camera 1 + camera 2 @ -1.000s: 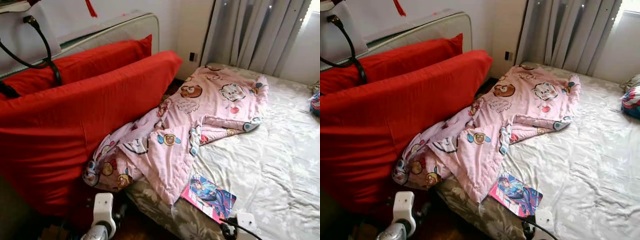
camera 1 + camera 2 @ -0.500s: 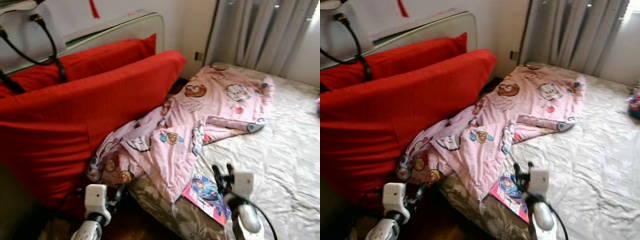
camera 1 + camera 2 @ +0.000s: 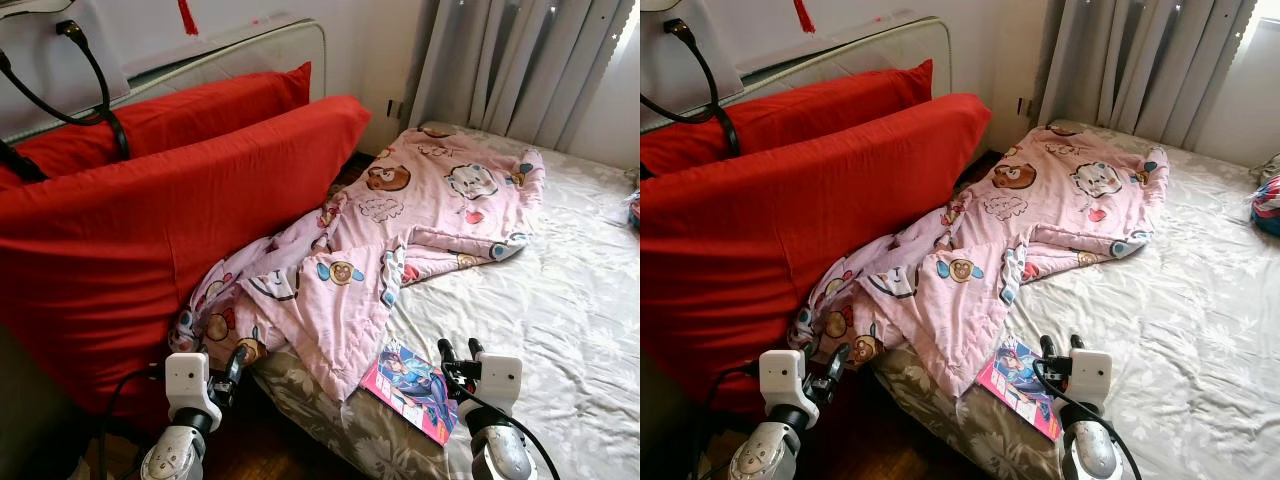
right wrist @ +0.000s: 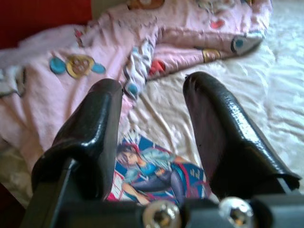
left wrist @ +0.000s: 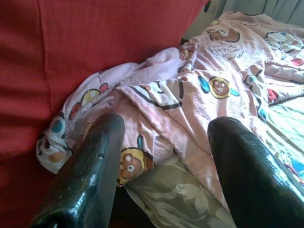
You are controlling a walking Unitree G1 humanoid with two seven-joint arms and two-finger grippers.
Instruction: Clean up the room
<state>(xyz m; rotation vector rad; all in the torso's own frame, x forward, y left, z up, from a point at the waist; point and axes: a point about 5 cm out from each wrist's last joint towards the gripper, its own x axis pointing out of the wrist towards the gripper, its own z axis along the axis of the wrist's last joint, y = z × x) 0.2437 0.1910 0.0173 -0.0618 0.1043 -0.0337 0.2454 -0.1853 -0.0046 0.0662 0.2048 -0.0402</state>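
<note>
Two silver arms, each ending in a white boxy wrist block with a thin black cable looping off it. Left gripper (image 3: 233,357) and right gripper (image 3: 459,347): paired long glossy black fingers (image 4: 228,128), rounded tips, two silver screws at base.

Light source: daylight through the curtains (image 3: 520,60), upper right.
Brightness: bed sheet (image 3: 560,300) well lit, slightly washed out.
Shadows: floor (image 3: 880,440) beside the bed dark.
Sharpness: head views crisp; right wrist view soft, its black fingers (image 4: 223,137) blurred.
Glare: sheen on left fingers (image 5: 90,175).
</note>
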